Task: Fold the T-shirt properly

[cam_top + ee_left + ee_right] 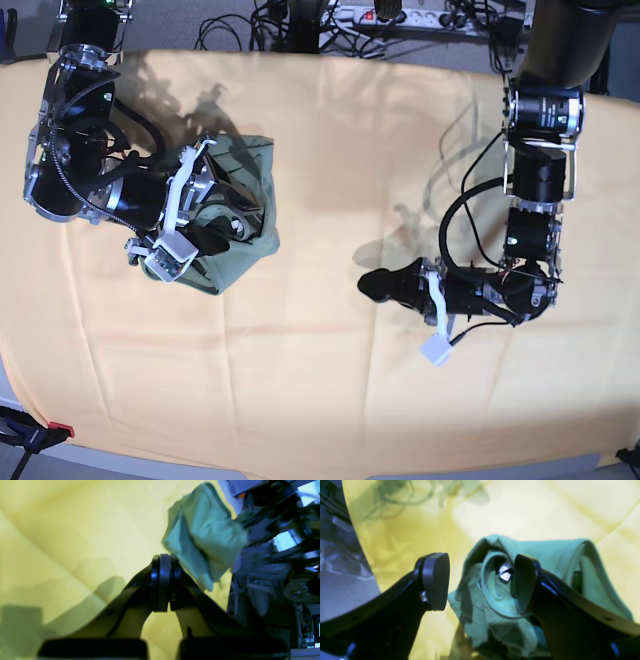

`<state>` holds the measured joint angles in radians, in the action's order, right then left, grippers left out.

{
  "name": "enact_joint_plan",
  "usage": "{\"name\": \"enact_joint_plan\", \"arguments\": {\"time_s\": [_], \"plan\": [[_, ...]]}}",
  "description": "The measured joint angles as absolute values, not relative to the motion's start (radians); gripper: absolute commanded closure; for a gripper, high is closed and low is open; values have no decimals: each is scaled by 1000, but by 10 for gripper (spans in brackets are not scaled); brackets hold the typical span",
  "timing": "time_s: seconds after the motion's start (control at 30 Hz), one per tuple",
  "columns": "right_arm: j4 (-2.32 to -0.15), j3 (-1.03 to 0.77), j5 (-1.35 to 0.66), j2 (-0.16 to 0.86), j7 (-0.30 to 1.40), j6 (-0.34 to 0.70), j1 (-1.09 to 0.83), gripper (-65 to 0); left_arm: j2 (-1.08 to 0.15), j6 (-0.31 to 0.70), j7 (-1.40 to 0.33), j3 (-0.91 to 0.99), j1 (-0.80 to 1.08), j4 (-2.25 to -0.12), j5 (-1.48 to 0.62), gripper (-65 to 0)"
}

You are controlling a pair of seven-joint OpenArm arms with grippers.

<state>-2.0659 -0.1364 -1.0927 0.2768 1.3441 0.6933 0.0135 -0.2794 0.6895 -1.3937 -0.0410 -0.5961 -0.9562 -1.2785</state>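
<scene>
Yellow-orange cloth [330,150] covers the whole worktop, creased in long diagonal lines; beyond its far edge we see grey floor with cables and a power strip [400,15] at about 12 o'clock.

We find the T-shirt [245,215] toward 9 o'clock of the worktop's centre in the base view, bunched into a crumpled sage-green heap rather than laid flat. In the right wrist view the ribbed neckline curls open near the middle, and a small white tag [505,573] shows inside it. We cannot make out the sleeves or the hem in the folds.

We note the right pincer [480,582] directly over the heap, its jaws standing wide apart. One fingertip sits at the neck opening, in front of the fabric; the other is off the shirt's edge, above bare yellow cloth. Nothing is clamped between them. Whether the tip at the collar presses the fabric, we cannot tell.

We see the left pincer [378,286] toward 4 o'clock of the centre, well apart from the shirt, high above the cloth and pointing toward 9 o'clock. Its jaws are pressed together with nothing between them, as the left wrist view shows plainly. A dark shadow lies under it on the cloth.
</scene>
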Motion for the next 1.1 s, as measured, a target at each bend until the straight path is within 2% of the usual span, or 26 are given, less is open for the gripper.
{"name": "enact_joint_plan", "arguments": {"time_s": [0.17, 0.27, 0.47, 0.63, 0.7, 0.8, 0.93, 1.1], "plan": [[-2082, -208, -1063, 277, 1297, 693, 17, -417, -283, 689, -1390, -41, -588, -956, -1264, 0], [-2044, -212, -979, 277, 1230, 693, 16, -417, -281, 667, -1387, -41, -593, -956, -1264, 0], [-1973, -211, -973, 276, 1206, 693, 16, -417, -280, 663, -1365, -41, -601, -956, -1264, 0], [-1929, -146, -955, 277, 1199, 693, 17, -417, -280, 663, -1365, -41, -601, -956, -1264, 0], [-1905, -96, -874, 277, 1177, 693, 16, -416, -281, 663, -1366, -41, -601, -956, -1264, 0], [-1893, -43, -696, 277, 1090, 694, 13, -336, -281, 663, -1366, -41, -601, -956, -1263, 0], [-1893, -37, -641, 277, 1021, 693, 17, -245, -281, 663, -1366, -41, -601, -956, -1263, 0], [-1893, -36, -722, 277, 1021, 693, 19, -28, -281, 663, -1366, -41, -601, -956, -1263, 0]]}}
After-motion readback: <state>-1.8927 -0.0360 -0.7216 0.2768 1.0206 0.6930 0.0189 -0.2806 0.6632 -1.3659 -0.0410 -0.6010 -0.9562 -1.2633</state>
